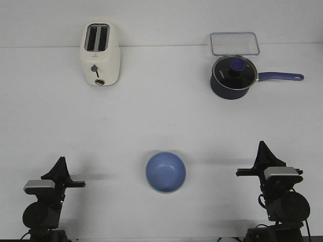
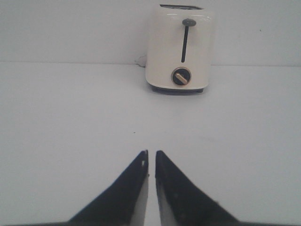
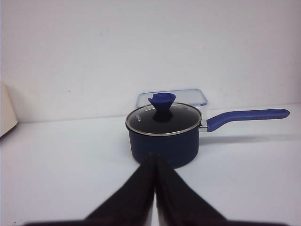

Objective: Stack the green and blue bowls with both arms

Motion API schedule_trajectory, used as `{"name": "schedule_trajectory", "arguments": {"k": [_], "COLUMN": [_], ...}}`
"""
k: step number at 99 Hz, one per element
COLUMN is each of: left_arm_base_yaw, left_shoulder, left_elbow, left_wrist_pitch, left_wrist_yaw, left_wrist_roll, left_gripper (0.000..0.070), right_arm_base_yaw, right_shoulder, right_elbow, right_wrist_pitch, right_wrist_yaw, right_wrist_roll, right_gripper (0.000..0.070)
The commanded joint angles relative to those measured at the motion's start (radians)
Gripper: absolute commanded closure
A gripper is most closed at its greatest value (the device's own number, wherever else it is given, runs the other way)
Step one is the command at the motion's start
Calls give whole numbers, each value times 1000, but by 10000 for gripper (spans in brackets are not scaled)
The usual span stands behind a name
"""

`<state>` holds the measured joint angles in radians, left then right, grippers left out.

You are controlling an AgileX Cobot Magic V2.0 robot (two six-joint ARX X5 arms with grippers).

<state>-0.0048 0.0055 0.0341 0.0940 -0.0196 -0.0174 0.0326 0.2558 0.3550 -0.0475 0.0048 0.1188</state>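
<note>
The blue bowl (image 1: pixel 166 172) sits upright on the white table at the front centre, between my two arms. A thin pale edge shows along its near rim; I cannot tell whether that is the green bowl under it, and no separate green bowl is in view. My left gripper (image 1: pixel 61 160) rests at the front left, empty, its jaws closed to a thin slit (image 2: pixel 151 153). My right gripper (image 1: pixel 261 145) rests at the front right, shut and empty (image 3: pixel 154 157). Both are well apart from the bowl.
A cream toaster (image 1: pixel 100 54) stands at the back left, straight ahead of the left gripper (image 2: pixel 180 47). A dark navy saucepan with glass lid (image 1: pixel 233 76) and a clear container (image 1: pixel 234 43) stand at the back right (image 3: pixel 164 134).
</note>
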Motion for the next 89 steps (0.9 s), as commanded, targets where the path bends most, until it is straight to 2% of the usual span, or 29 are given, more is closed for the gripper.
{"name": "schedule_trajectory", "arguments": {"k": [1,12,21,40,59,77,89], "left_arm_base_yaw": [-1,-1,-1,-1,-1,-1,-1], "left_shoulder": [-1,-1,-1,-1,-1,-2,-2], "left_elbow": [-20,-20,-20,-20,-20,-20,-20], "left_wrist_pitch": [12,12,12,12,11,9,11], "left_wrist_yaw": [2,2,2,2,2,2,2], "left_wrist_roll": [2,2,2,2,2,2,2], "left_gripper": [685,685,685,685,685,685,685], "right_arm_base_yaw": [1,0,0,0,0,6,7], "right_shoulder": [0,0,-13,-166,-254,-254,-254], "right_elbow": [4,4,3,-114,-255,-339,-342], "right_wrist_pitch": [11,12,4,-7,3,68,55], "right_wrist_yaw": [3,5,29,13,11,14,12], "right_wrist_roll": [-9,-35,-118,-322,-440,-465,-464], "right_gripper": [700,700,700,700,700,700,700]}}
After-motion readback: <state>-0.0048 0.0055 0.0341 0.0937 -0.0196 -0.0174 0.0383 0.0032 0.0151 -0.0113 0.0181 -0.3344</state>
